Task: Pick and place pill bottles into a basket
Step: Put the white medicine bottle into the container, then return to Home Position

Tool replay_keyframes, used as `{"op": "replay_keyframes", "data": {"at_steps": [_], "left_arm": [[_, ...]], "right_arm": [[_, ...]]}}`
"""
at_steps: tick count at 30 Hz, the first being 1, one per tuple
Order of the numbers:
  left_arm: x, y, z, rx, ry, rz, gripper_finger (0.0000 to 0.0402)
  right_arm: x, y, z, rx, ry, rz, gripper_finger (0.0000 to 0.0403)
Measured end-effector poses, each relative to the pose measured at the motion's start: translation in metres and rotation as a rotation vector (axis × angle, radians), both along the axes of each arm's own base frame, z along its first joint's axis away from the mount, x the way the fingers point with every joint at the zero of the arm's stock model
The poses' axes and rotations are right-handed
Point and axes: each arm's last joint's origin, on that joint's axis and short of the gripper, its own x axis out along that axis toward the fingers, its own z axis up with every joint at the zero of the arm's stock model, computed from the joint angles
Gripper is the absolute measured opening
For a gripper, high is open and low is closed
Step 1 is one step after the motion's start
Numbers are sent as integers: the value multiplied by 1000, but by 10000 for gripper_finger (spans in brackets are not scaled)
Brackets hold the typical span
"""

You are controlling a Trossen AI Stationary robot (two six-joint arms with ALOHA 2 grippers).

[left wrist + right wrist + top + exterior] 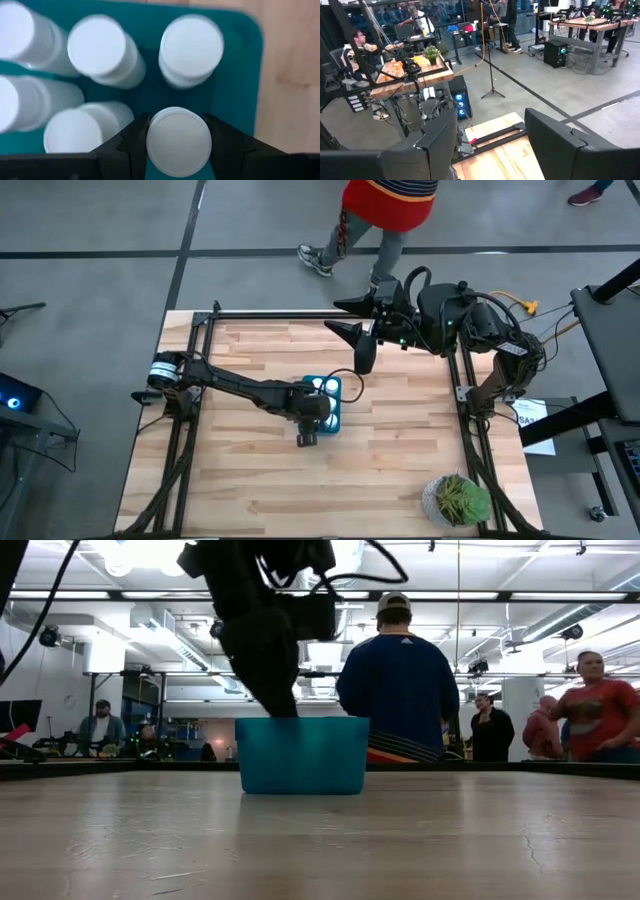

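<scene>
Left gripper [178, 142] over teal basket [240, 80], jaws clamped on capped pill bottle [178, 141] w/ five more bottles [191, 49] inside, just ahead & beside jaws. Right gripper [490, 145] at table's far edge, raised, jaws apart, holding nothing.

Open robotics lab: rows of wooden workbenches [415, 75] on black frames, exposed ceiling ducts [130, 615], people [400, 690] standing about.

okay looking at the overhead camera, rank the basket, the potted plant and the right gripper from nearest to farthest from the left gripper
1. Basket: the left gripper sits at its near edge, mid-table, shut on a bottle.
2. Right gripper: at the table's far edge.
3. Potted plant: at the near right corner.
</scene>
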Motion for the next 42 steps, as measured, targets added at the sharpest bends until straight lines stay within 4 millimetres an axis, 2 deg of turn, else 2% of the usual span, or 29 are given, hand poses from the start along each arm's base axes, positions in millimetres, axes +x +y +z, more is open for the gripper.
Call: {"op": "replay_keyframes", "data": {"at_steps": [8, 16, 23, 26, 32, 37, 42], "left_arm": [[-6, 1, -8, -11, 14, 11, 145], [-5, 1, -8, -11, 10, 24, 206], [-8, 1, -3, -26, 14, 15, 215], [-12, 1, 11, -33, -30, 14, 216], [-28, 4, 56, -43, -178, 12, 217], [-54, 6, 100, -63, -322, 11, 217], [-89, 10, 146, -88, -493, 6, 216]], "right_arm": [[0, 0, -1, -5, 10, 0, 224], [0, 0, -1, -16, 15, 1, 224], [0, 0, -1, -26, 22, 1, 224], [0, -2, -1, -27, 22, -5, 224], [0, -5, -1, -30, 21, -15, 224], [0, -6, 0, -41, 17, -16, 224], [-5, -6, 3, -42, 6, -10, 224]]}}
